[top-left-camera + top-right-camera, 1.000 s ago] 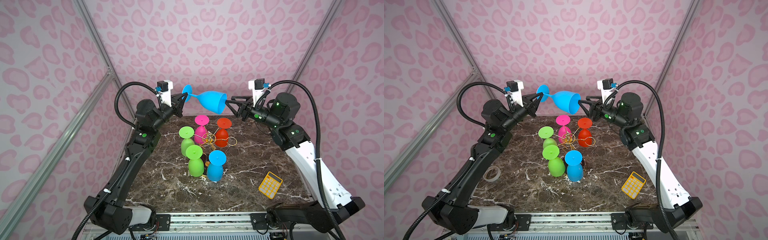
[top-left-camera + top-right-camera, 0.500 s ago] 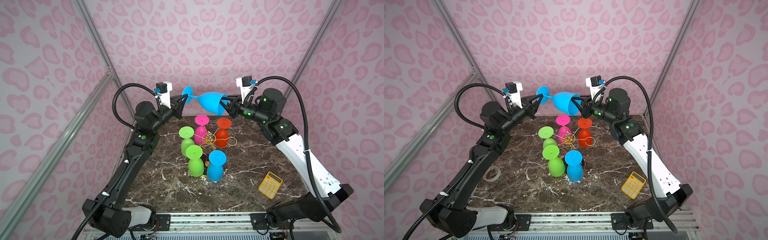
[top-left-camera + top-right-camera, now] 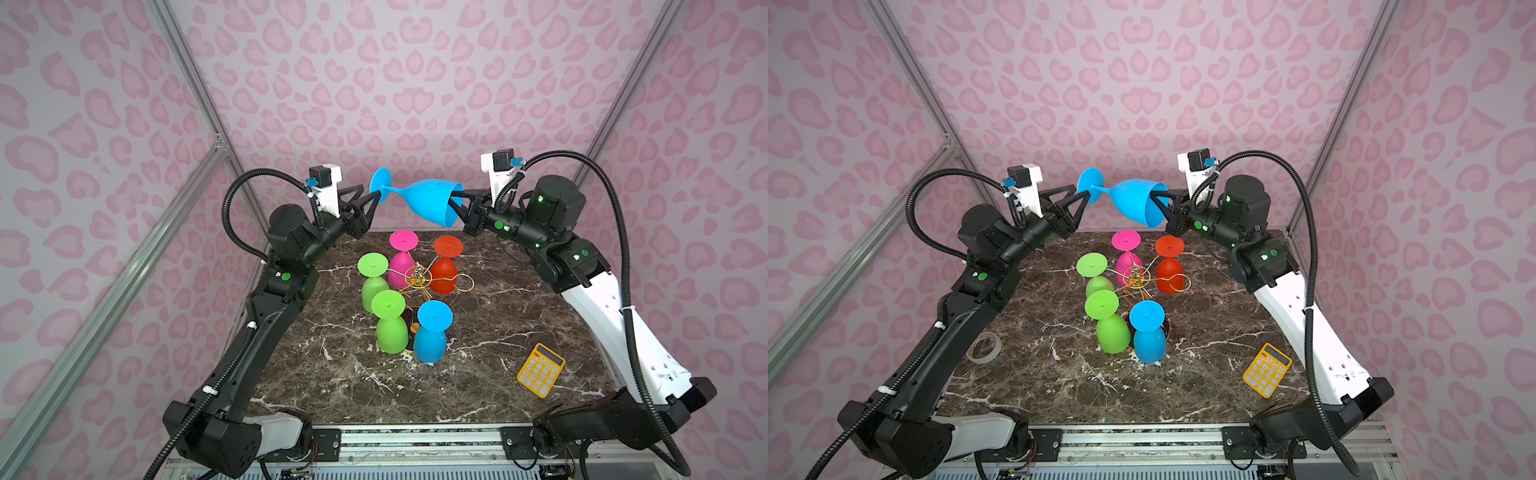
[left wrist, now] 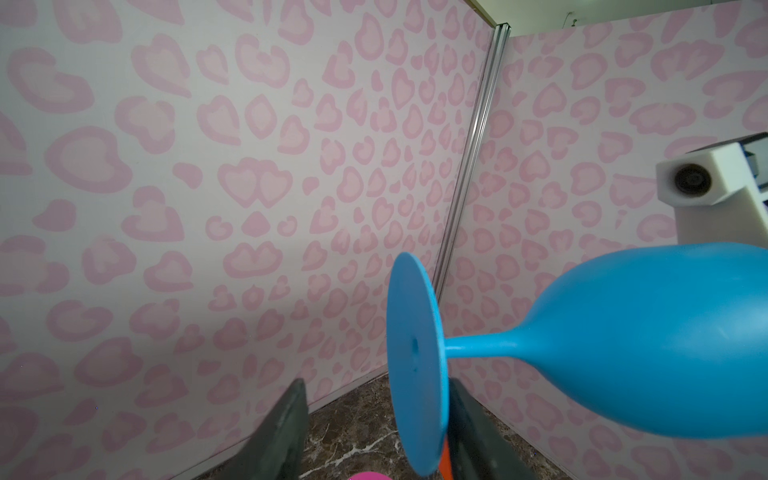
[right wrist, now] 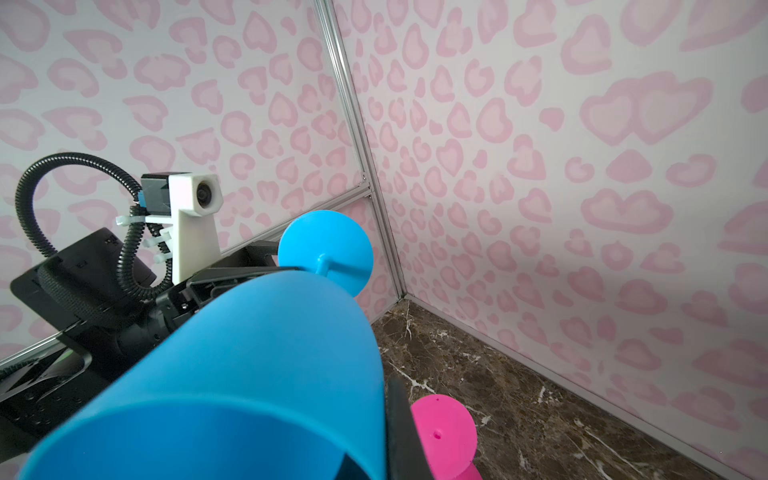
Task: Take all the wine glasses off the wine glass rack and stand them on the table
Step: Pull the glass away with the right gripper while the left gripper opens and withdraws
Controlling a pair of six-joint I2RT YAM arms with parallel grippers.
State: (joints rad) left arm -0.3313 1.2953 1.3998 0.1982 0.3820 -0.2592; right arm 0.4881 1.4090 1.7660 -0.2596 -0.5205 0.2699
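Change since the earlier frames: the right end effector [image 3: 455,200], then open and clear of the bowl, is now closed on the wine glass [image 3: 424,199]. The left end effector [image 3: 377,194], then clamped on the foot, is now spread.

Right end effector: closed on the bowl wall at the mouth, one side inside the bowl, the other finger [image 5: 400,428] outside.

Left end effector: fingers [image 4: 282,432] parted, holding nothing. The round foot [image 4: 415,353] sits between them, close to one. Whether it touches cannot be told.

Wine glass: blue, off the rack, lying on its side in the air above the far edge of the table [image 3: 498,299]. Foot toward the left arm, mouth toward the right arm.

Wine glass rack [image 3: 417,277]: gold wire, mid-table toward the far edge. One wire loop [image 3: 465,284] bare beside the red glass [image 3: 444,276]. Also hung upside down: pink glass [image 3: 402,266], two green glasses [image 3: 390,328], second blue glass [image 3: 431,336].

Calculator [image 3: 540,370]: yellow, flat, near the near right corner.

Tape roll [image 3: 983,348]: by the left edge, seen in a top view.
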